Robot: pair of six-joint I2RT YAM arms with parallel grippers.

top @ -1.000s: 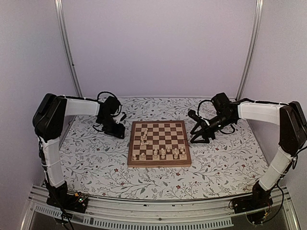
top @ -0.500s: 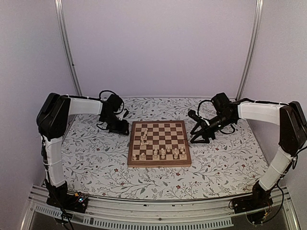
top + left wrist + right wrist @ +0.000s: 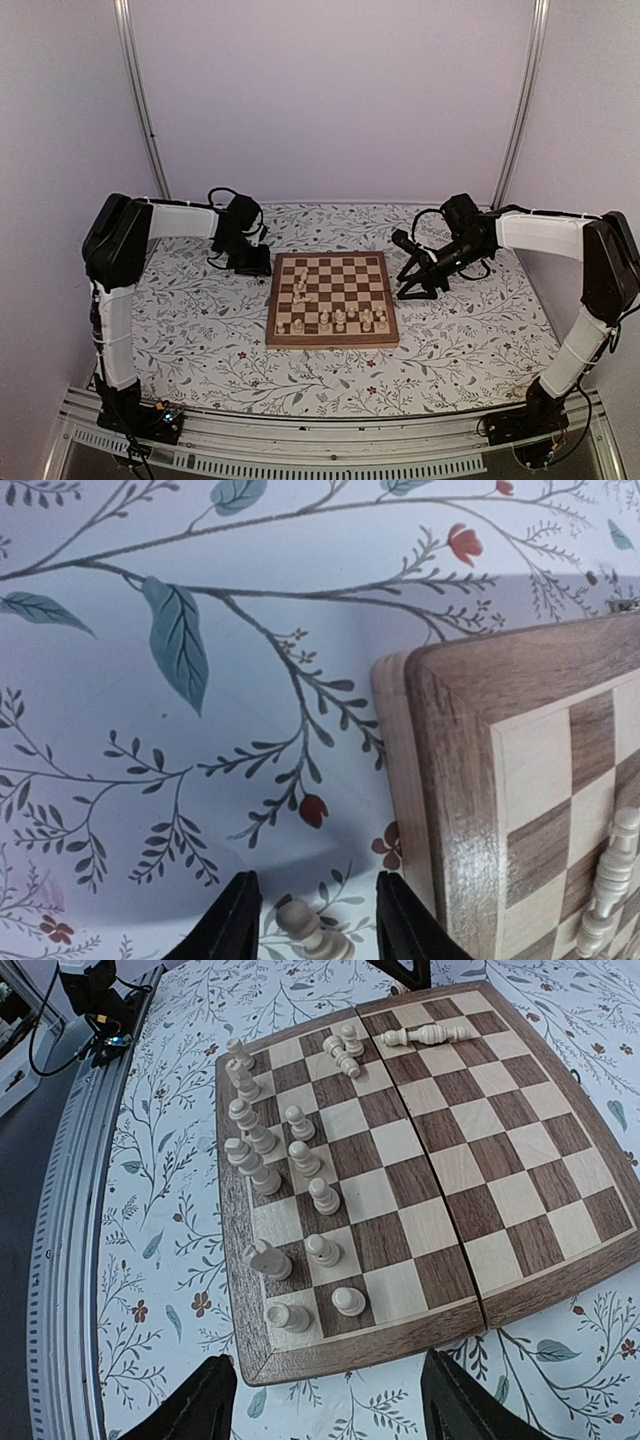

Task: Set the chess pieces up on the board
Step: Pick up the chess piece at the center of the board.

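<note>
Our left gripper [image 3: 315,902] is spread around a piece [image 3: 300,918] on the cloth [image 3: 150,780], just beside the board [image 3: 450,780]. Our right gripper [image 3: 325,1400] is spread, empty, near the board, where other pieces [image 3: 303,1157] sit.

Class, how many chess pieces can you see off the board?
1: a pale piece between the left fingers, just outside the board near its corner. Others may be hidden under the arms.

Worktop [image 3: 200,330] under floral cover [image 3: 470,335] carries the board [image 3: 331,342] flat at centre; one pale chess piece [image 3: 305,925] on the cover just beside the board's far-left corner, not touching it.
</note>
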